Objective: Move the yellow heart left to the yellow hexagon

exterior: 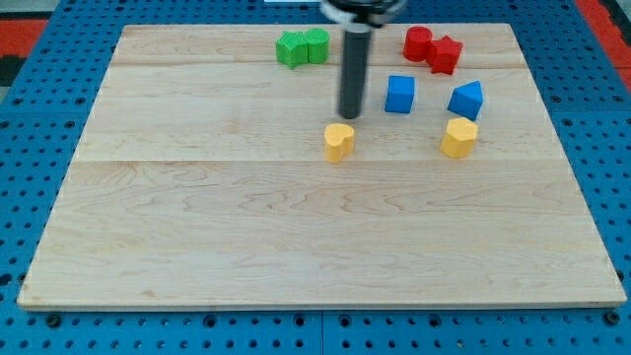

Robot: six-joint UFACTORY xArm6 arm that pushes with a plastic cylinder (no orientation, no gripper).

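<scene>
The yellow hexagon lies on the wooden board at the view's right of centre. The yellow heart lies well to its left, near the board's middle. My tip rests on the board just above the heart and slightly to its right, a small gap away, not touching it. The hexagon is far to the right of the tip. The dark rod rises from the tip to the view's top edge.
A blue cube sits right of the rod, and a blue wedge-like block lies just above the hexagon. Two green blocks and two red blocks lie along the top edge. The board is light wood.
</scene>
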